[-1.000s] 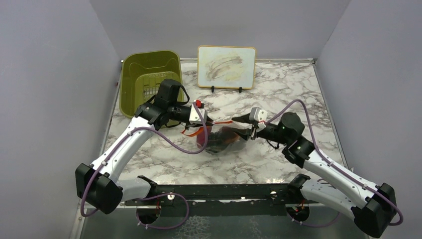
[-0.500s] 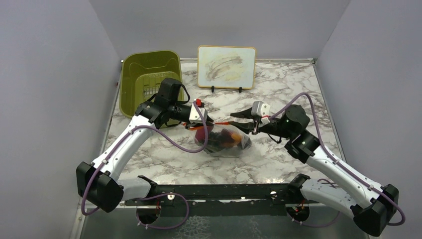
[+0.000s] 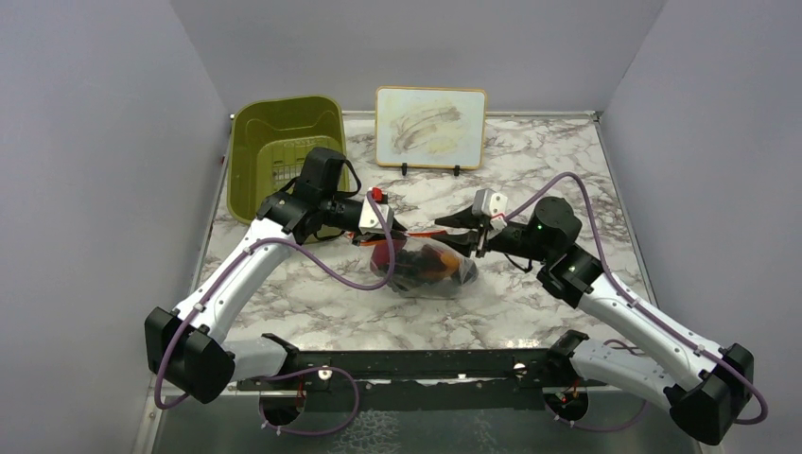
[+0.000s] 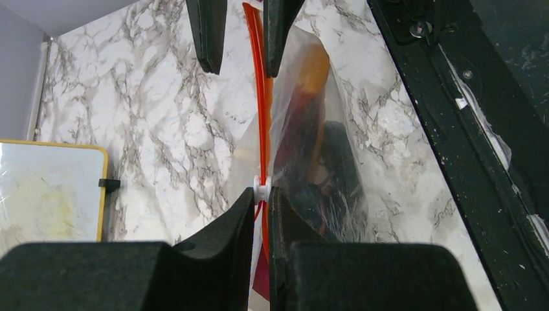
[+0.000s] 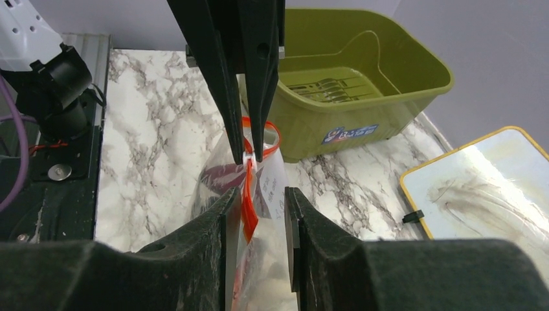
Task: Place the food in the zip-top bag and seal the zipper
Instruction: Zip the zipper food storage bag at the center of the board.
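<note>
The zip-top bag (image 3: 430,274) hangs mid-bench, between the two arms. Its bulging belly seems to hang above the marble bench (image 3: 530,170), and its mouth is held up. The food (image 3: 426,263) is inside, a dark and orange jumble showing through the film.

The bag looks light, thin, floppy and slick, so it would likely sag and fold if taken by a wall. The toy pieces inside add only a little weight low down. The zipper (image 3: 427,232) is the one stiffer part and the sensible place to take hold. It is best pinched across its narrow width so the strip stays taut.

The left gripper (image 3: 395,227) is clenched on the zipper's left end, and the left wrist view shows its fingers pinching right at the white slider (image 4: 260,188). The right gripper (image 3: 470,238) is at the right end. Its jaws stand apart and straddle the strip without clamping it. In the right wrist view the strip lies closer to one finger than the other. The zipper runs left to right between the two grippers, above the food.
</note>
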